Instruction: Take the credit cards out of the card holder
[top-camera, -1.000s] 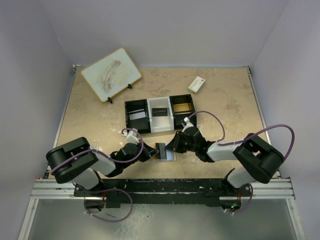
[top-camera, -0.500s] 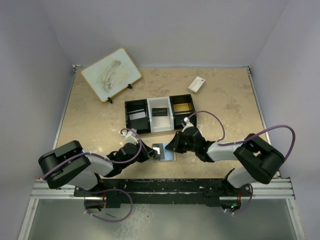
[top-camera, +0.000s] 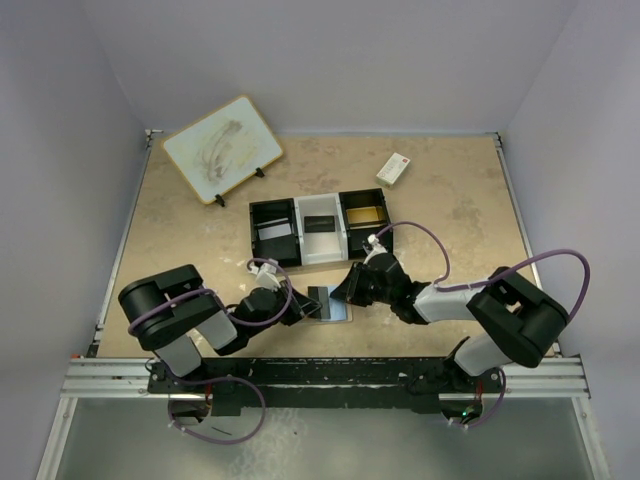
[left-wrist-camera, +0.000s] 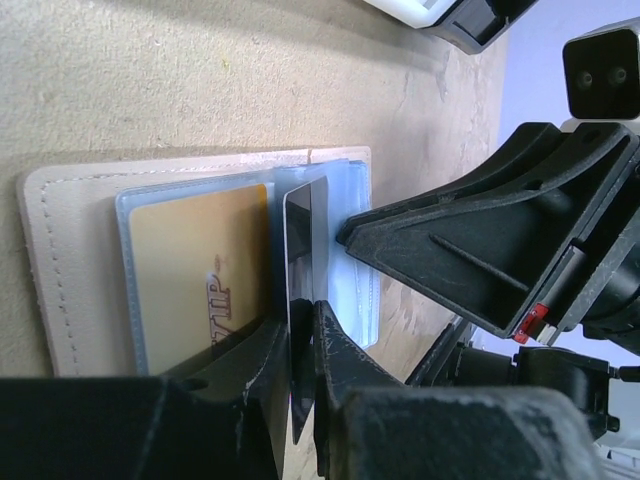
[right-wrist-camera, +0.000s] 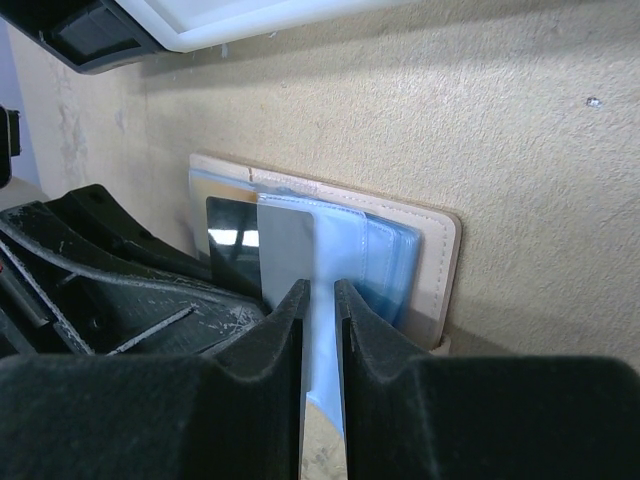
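Note:
The tan card holder (top-camera: 333, 312) lies open on the table between both grippers. In the left wrist view it (left-wrist-camera: 60, 250) shows a gold card (left-wrist-camera: 205, 270) under a clear sleeve. My left gripper (left-wrist-camera: 300, 325) is shut on a dark card (left-wrist-camera: 305, 240) that stands on edge at the holder's fold. My right gripper (right-wrist-camera: 320, 295) is shut on the holder's pale blue plastic sleeve (right-wrist-camera: 385, 250), with the same card (right-wrist-camera: 285, 250) just left of it. In the top view the left gripper (top-camera: 300, 308) and right gripper (top-camera: 350, 290) meet over the holder.
A black-and-white three-compartment tray (top-camera: 318, 213) stands just behind the holder, with a card in each compartment. A white box with a red mark (top-camera: 393, 168) lies at the back right. A small whiteboard on a stand (top-camera: 222, 148) is at the back left.
My left arm's elbow has swung inward and its wrist has turned, tilting the card so its glare is gone. The right arm and the holder stay put.

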